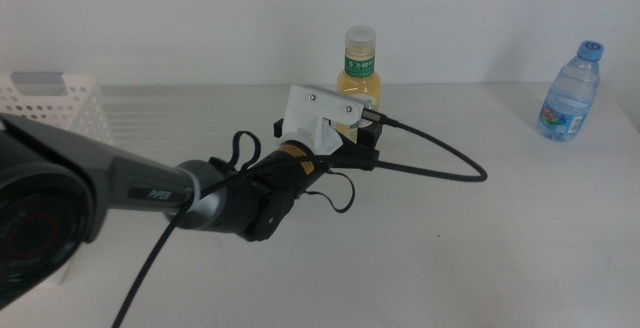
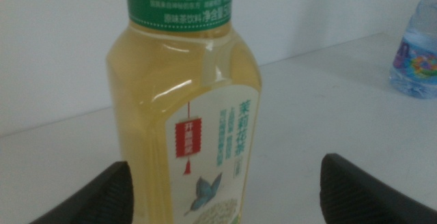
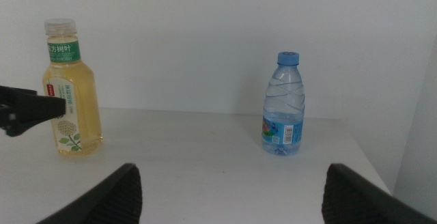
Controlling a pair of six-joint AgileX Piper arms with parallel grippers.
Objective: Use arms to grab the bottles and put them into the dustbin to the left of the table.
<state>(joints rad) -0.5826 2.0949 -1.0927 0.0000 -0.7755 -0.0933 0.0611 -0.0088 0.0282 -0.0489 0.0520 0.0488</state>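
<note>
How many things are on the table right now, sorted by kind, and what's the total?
Yellow tea bottle: 1, standing between the open jaws of the left gripper
Clear water bottle with blue cap: 1
White perforated dustbin: 1, at the table's left end
Total: 3 things, 2 of them bottles. No can shows in any view.

Two bottles: tea bottle (image 1: 360, 73), water bottle (image 1: 572, 93); one dustbin (image 1: 55, 108).

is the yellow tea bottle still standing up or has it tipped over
Upright. The yellow tea bottle stands on its base on the table, white cap on top, with the left gripper open around it.
</note>
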